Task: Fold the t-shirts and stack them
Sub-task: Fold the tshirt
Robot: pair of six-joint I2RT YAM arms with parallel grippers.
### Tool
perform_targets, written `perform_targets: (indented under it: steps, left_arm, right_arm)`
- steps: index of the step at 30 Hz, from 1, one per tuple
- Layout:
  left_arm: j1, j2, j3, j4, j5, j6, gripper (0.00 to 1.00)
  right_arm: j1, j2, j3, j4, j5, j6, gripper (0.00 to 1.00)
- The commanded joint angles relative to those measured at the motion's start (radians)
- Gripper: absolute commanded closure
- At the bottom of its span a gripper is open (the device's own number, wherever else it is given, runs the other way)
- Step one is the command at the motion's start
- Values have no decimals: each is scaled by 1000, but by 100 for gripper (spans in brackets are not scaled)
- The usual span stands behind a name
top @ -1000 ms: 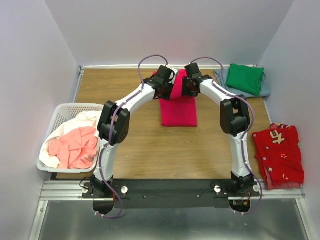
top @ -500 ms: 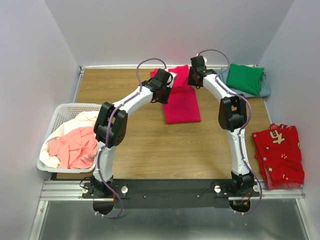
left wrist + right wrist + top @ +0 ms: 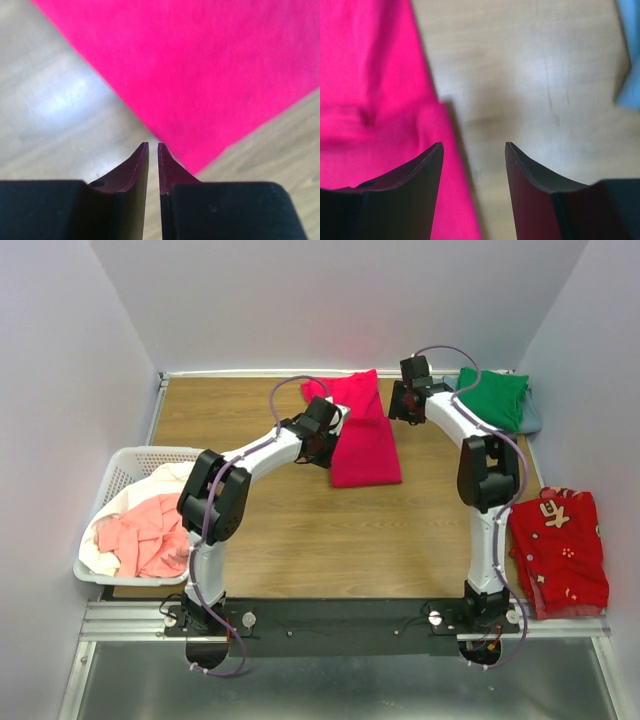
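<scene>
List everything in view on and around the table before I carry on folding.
crimson-pink cloth t-shirt: one, crimson-pink, folded flat, far middle of the table.
green cloth t-shirt: one, green, folded, far right corner, on the grey-blue one.
grey-blue cloth t-shirt: one, grey-blue, under the green one.
red patterned cloth: one, red with pale marks, right side, near end.
white plastic lattice basket: one, white, left edge.
salmon-pink cloth: one, salmon-pink, in the basket.
white cloth: one, white, in the basket.
wooden table: one, brown.
left gripper: one, dark, jaws almost closed, empty, at the crimson-pink shirt's left edge.
right gripper: one, dark, open, empty, right of that shirt.
</scene>
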State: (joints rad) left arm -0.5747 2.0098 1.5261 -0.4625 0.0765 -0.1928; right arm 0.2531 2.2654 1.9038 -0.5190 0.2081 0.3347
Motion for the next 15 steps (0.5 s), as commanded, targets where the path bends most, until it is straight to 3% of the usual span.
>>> perform_targets:
  steps: [1,9,15]
  left_arm:
    - [-2,-118,-107,136,94,-76,76]
    - [13,-103,-176,229,353,-85,75]
    - [18,-89,-239,245,378,-89,75]
  right_arm:
    - [-8,-213,-191,-1,-213,-16,37]
    - [-6,-372,-471,-1,-372,-43,35]
    - [-8,-406,-568,30,-418,-39,35]
